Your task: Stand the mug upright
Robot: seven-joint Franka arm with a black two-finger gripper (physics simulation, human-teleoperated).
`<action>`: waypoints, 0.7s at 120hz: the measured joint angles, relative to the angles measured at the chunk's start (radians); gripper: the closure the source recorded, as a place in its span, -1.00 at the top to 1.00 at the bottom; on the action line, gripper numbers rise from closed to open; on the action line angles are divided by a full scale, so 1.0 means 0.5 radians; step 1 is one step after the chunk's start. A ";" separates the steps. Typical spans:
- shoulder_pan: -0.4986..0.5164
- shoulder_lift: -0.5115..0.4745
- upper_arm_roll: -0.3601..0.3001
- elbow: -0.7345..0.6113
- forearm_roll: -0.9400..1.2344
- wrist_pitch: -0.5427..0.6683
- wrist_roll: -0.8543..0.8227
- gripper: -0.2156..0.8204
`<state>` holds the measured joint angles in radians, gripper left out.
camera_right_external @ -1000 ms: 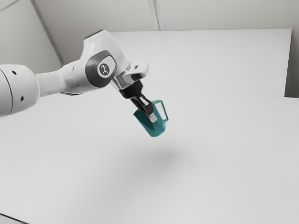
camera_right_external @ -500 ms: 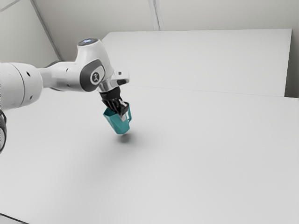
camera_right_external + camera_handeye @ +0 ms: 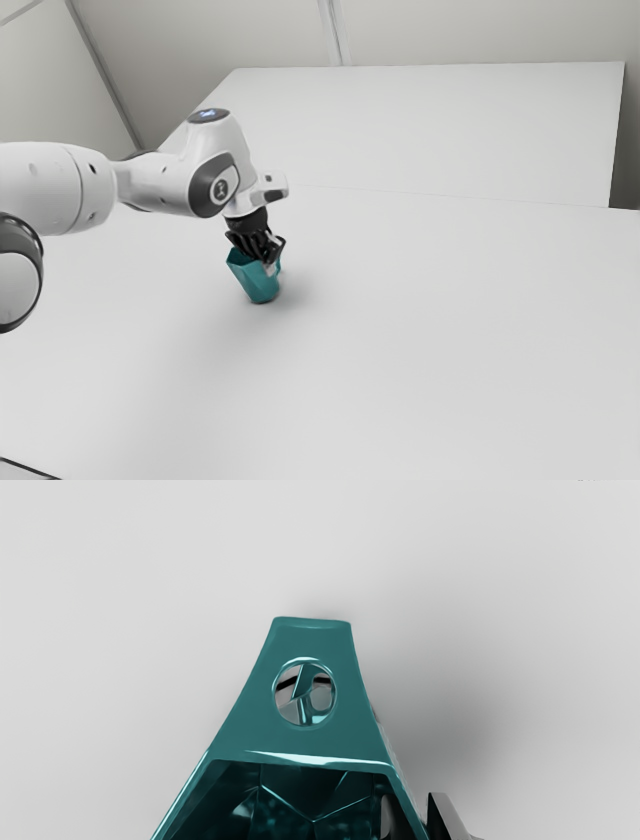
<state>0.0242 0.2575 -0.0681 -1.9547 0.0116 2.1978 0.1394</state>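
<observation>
In the exterior view the mug [image 3: 256,283] stands aslant below the gripper [image 3: 268,264], its mouth leaning toward the exterior view's left and its base at the table [image 3: 430,340] or just above it; which of the two, I cannot tell. The handle [image 3: 279,267] is on the exterior view's right side of the mug, near the fingertips. Nothing but the gripper seems to hold the mug at that slant, so I judge the gripper clamped on its wall. In the wrist view one finger [image 3: 445,817] lies along the outside of the wall, close by the rim [image 3: 310,760]; the far finger is harder to make out, perhaps the grey and dark shape inside the mouth. The step in hand looks to be the setting down: turn the wrist to bring the mouth level, easing the base flat onto the table without pressing on its edge. Let go only once the whole base bears; opened at this slant, the mug could rock or topple, and a finger leaving crookedly could drag the rim.
</observation>
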 joint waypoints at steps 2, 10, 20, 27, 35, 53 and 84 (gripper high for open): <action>-0.001 0.001 0.000 0.000 -0.002 0.001 -0.003 -0.81; -0.004 0.001 -0.002 0.000 -0.012 0.004 -0.014 -0.57; -0.012 -0.020 -0.003 0.000 -0.020 0.002 -0.024 -0.22; -0.016 -0.057 -0.004 0.000 -0.025 -0.004 -0.030 -0.02; -0.017 -0.126 -0.010 0.003 -0.039 -0.025 -0.035 0.14; -0.016 -0.189 -0.020 0.260 -0.068 -0.234 -0.045 0.36; 0.013 -0.121 0.027 0.867 -0.086 -0.792 -0.035 0.52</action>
<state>0.0306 0.1970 -0.0545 -1.5211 -0.0314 1.8016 0.1219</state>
